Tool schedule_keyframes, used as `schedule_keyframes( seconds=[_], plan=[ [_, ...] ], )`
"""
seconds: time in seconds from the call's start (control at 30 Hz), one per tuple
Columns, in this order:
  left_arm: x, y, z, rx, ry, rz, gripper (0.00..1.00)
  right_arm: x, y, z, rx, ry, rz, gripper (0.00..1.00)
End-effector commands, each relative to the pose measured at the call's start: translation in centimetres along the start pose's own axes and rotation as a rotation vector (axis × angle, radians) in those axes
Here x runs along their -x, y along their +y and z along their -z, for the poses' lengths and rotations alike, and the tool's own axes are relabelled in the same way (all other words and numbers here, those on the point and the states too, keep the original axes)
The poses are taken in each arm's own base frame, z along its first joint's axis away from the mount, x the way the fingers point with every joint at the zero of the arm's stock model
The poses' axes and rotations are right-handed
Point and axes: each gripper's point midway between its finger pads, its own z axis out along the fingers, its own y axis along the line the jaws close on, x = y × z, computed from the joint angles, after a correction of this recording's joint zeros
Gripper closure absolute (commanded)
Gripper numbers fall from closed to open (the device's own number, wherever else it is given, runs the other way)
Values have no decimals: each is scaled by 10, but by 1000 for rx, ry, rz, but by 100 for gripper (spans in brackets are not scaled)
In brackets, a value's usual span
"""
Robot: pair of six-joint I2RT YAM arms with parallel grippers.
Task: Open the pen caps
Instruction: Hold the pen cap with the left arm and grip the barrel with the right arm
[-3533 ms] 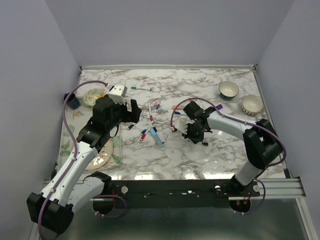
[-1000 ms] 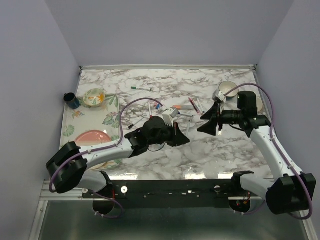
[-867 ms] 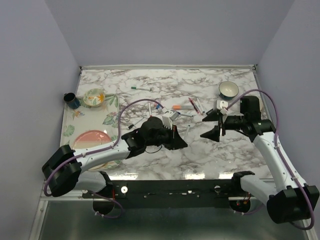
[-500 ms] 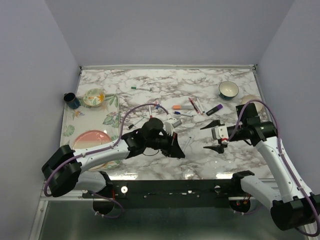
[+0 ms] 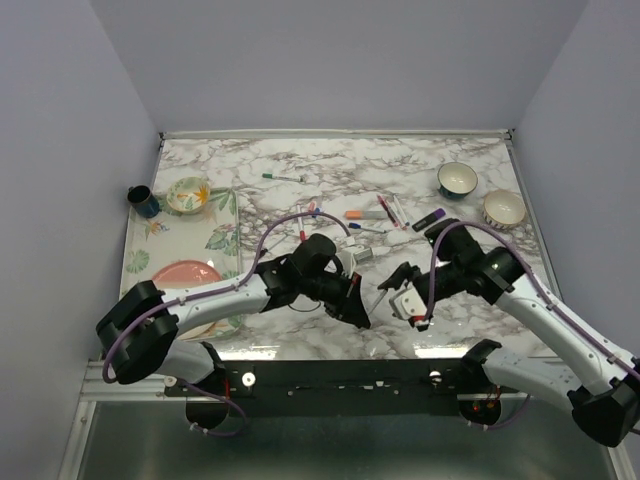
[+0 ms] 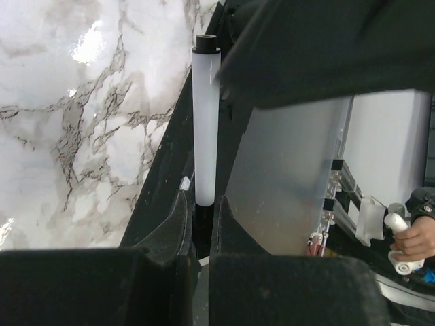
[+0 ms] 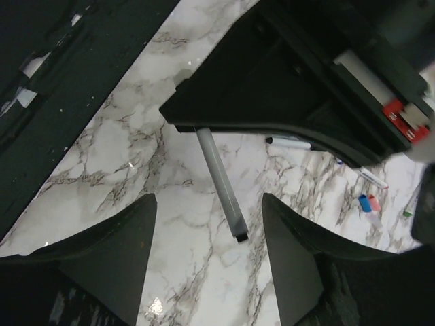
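Note:
My left gripper (image 6: 202, 200) is shut on one end of a white pen (image 6: 205, 122), which sticks straight out from it and ends in a black tip. The end inside the jaws looks dark. In the top view this gripper (image 5: 355, 303) hangs over the near middle of the table. My right gripper (image 5: 398, 295) faces it, open. In the right wrist view the pen (image 7: 221, 180) pokes in between the right gripper's (image 7: 209, 197) spread fingers without touching either. Loose blue and pink pen caps (image 7: 368, 202) lie on the marble further back.
More pens lie at mid table: green (image 5: 283, 178), orange (image 5: 355, 214), purple (image 5: 430, 218). Two bowls (image 5: 457, 179) (image 5: 503, 208) stand at the back right. On the left, a floral tray (image 5: 222, 240) carries a pink plate (image 5: 185, 272) and a small bowl (image 5: 187, 194). A dark cup (image 5: 143, 201) stands beside it.
My right arm has risen and turned to face the left gripper. The left gripper has moved nearer and to the right and closed on the pen.

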Motion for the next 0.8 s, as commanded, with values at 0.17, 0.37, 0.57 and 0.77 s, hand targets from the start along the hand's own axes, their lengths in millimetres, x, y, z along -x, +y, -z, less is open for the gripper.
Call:
schedule_keyframes(
  seconds=[0.17,0.37,0.57,0.77],
  plan=[
    [9,-21,-5,-100,59,-33,100,-20,16,-38,148,142,61,46],
    [11,-21,-5,-84,65,-32,96,-30,21,-44,174,212,74,89],
    [9,-19,0,-60,56,-42,76,-20,17,-37,114,189,57,100],
    [9,-19,3,-59,50,-47,68,-20,20,-38,109,185,25,99]
  ],
)
